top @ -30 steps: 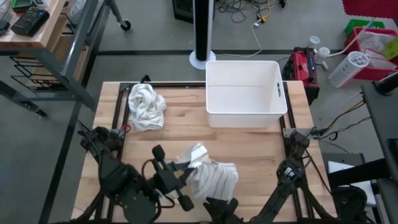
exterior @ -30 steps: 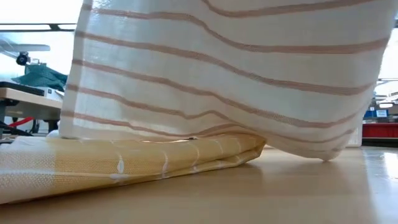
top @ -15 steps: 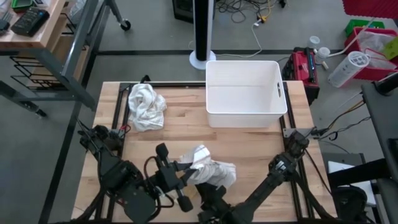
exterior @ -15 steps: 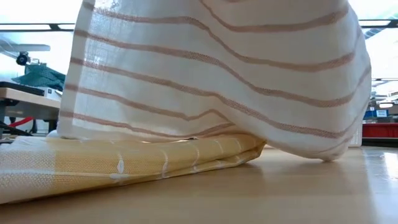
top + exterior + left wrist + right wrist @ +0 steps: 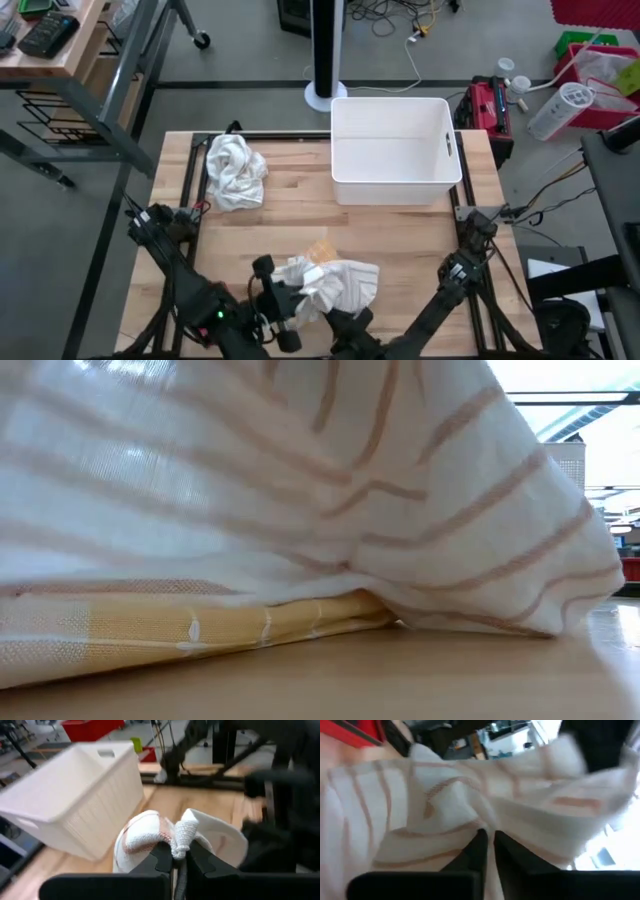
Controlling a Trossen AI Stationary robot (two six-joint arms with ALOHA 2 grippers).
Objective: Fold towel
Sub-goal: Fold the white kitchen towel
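Observation:
A white towel with thin brown stripes [image 5: 335, 285] hangs bunched from my grippers near the table's front edge, draped over a folded yellow cloth [image 5: 190, 630] that rests flat on the table. A corner of that yellow cloth [image 5: 322, 248] shows on its far side. My left gripper [image 5: 287, 303] is at the towel's left end, shut on it. My right gripper [image 5: 347, 318] is at the towel's near edge, shut on it too. My left gripper pinches a bunched, twisted bit of the towel's edge [image 5: 181, 836] between its two fingers, coming from the left and slanting down. Several layers are gathered there. The rest of the towel sags slack beyond the fingers. My right gripper pinches a fold of the striped towel [image 5: 487, 827] between its two fingertips [image 5: 480, 842], coming level from the table's near side. The cloth spreads slack to both sides of the fingers; one layer or several, I cannot tell.
A crumpled white cloth [image 5: 236, 170] lies at the table's far left. A white plastic bin [image 5: 395, 150] stands at the far middle to right. Bare wood lies between the bin and the striped towel.
My left gripper has sunk toward the table and tipped downward with the towel's end. The towel, which hung high, now hangs lower, bunched over the yellow cloth, whose far corner now shows. My right gripper has edged toward the far side, to the towel's near edge.

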